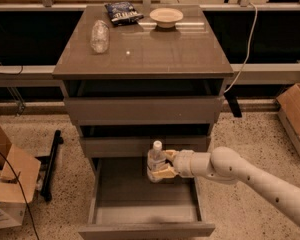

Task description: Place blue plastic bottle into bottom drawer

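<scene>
The blue plastic bottle (155, 160) is a slim clear bottle with a white cap, held upright. My gripper (158, 165) is shut on the bottle's body and comes in from the right on a pale arm (250, 176). The bottle hangs over the back part of the bottom drawer (145, 204), which is pulled out and shows a bare floor. The bottle's base shows below the fingers, a little above the drawer floor.
The cabinet top (165, 54) carries a stubby clear bottle (99, 35), a dark blue snack bag (122, 12) and a pale bowl (166, 16). Cardboard boxes stand on the floor at left (10, 184) and right (295, 116). A cable (245, 54) hangs at the right.
</scene>
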Action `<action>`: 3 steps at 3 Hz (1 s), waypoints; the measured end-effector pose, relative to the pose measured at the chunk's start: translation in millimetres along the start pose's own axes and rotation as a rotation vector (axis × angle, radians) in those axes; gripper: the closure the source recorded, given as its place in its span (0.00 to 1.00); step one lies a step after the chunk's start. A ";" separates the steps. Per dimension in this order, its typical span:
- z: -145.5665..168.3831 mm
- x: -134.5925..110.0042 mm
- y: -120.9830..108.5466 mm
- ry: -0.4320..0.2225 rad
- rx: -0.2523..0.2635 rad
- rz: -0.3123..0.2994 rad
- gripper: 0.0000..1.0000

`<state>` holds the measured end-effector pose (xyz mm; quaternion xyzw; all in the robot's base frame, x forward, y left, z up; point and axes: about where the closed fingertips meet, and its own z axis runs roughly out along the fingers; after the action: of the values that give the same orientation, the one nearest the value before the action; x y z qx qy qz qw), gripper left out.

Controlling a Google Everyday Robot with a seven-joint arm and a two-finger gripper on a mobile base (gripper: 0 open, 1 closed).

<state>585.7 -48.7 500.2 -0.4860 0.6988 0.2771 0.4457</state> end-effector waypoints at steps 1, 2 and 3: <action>1.3 0.9 1.8 -0.001 -0.003 0.003 1.00; 23.8 42.5 4.9 0.022 0.015 0.017 1.00; 42.2 81.2 3.1 0.029 0.031 0.021 1.00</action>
<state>587.2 -48.1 408.7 -0.4756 0.7145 0.2637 0.4402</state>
